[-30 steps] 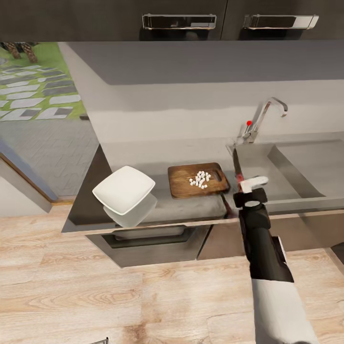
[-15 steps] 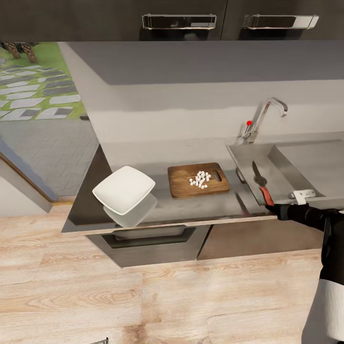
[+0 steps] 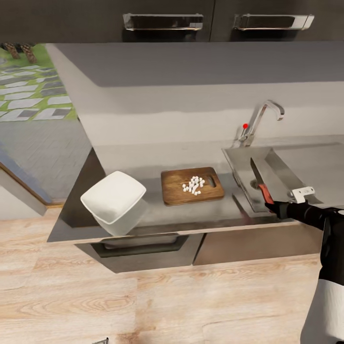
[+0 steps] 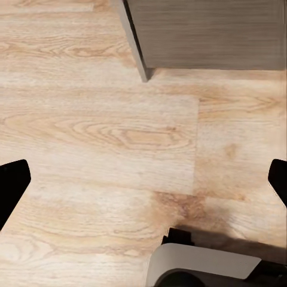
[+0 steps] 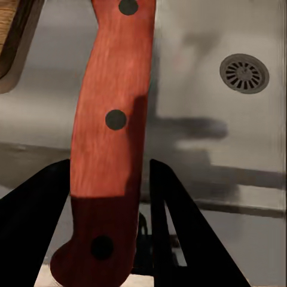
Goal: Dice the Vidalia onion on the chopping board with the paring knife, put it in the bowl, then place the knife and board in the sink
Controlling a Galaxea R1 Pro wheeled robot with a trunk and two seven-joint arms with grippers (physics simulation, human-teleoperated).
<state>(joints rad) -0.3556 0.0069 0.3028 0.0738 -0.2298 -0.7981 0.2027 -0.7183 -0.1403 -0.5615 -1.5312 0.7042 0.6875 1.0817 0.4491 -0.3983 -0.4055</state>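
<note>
R gripper [image 3: 279, 209] pinches red-handled paring knife [image 3: 261, 184] over steel sink [image 3: 306, 165], prob. to drop it in. Diced white onion [image 3: 193, 185] sits on brown wooden board [image 3: 172, 191], white bowl [image 3: 113, 197] alongside; L gripper [image 4: 143, 185] spread, idle above floor.

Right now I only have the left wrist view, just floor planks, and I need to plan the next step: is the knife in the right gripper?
Observer: Yes, the right gripper is shut on the paring knife, blade over the sink.
Operator: Is the diced onion in the bowl?
Observer: No, the diced onion lies on the chopping board.
Operator: And the bowl?
Observer: The bowl sits on the countertop, apart from the board.
</note>
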